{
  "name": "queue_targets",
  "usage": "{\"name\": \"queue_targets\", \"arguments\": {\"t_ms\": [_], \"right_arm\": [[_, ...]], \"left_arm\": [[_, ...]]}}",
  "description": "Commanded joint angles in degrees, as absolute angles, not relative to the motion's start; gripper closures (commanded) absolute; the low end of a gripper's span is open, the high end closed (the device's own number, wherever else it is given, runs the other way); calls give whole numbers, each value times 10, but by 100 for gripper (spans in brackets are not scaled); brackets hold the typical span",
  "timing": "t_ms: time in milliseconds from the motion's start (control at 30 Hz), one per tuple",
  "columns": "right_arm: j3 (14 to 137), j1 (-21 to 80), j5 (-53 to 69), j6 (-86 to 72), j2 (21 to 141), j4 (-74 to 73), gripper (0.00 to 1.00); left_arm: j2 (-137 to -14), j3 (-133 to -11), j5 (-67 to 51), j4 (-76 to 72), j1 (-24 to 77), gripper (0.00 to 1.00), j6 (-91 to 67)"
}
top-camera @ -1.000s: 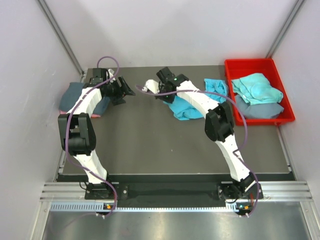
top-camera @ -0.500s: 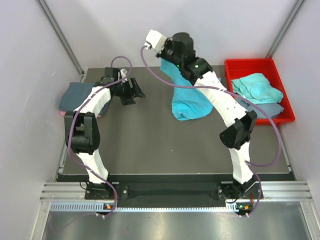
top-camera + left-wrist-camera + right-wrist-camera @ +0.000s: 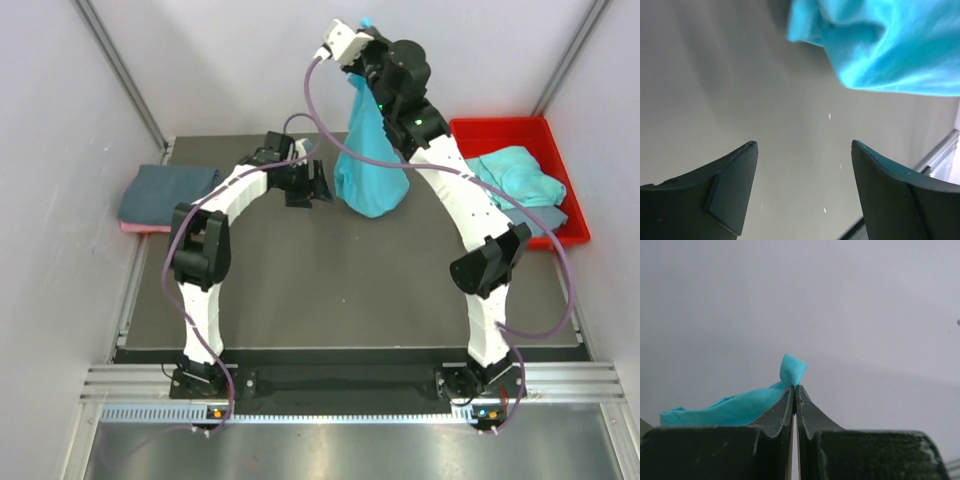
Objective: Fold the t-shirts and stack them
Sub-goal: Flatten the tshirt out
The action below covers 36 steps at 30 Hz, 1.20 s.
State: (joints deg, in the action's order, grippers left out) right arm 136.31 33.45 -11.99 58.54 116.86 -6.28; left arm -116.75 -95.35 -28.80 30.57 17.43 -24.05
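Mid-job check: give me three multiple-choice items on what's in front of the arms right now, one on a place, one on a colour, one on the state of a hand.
1. Where does the red plastic bin stand?
A. At the far right corner of the dark table
B. At the left edge
C. Between the arm bases

2. What colour is the soft cloth t-shirt hanging from the raised right hand?
A. Pink
B. Turquoise
C. Slate grey

3. How is the left hand?
A. Shut on cloth
B. Open, holding nothing
C. Out of every view

Answers:
1 A: the top view shows the bin at the far right.
2 B: both the top view and the right wrist view show turquoise cloth.
3 B: the left wrist view shows its fingers wide apart with nothing between them.
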Motion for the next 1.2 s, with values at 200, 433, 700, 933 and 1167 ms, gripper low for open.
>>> {"name": "queue_targets", "arguments": {"t_ms": [200,433,700,933,1167], "right_arm": [[1375,289,-175,565,1120,-33,100],[1352,289,-184,553,1093,-58,100],[1340,287,-206,588,1092,-30,100],[1356,272,-228,611,1103,21,100],[1367,273,-252,655,1092,63,100]], "left_arm": [[-1352,-1194,-244,308,235,20,-143],[-1461,-1318,-263,265,249,43,-114],[-1415,-1325,-230,282,230,100,-99],[-1266,-1330,-203,287,152,100,-77],[-1123,-1348,-170,254,113,100,-23]]}}
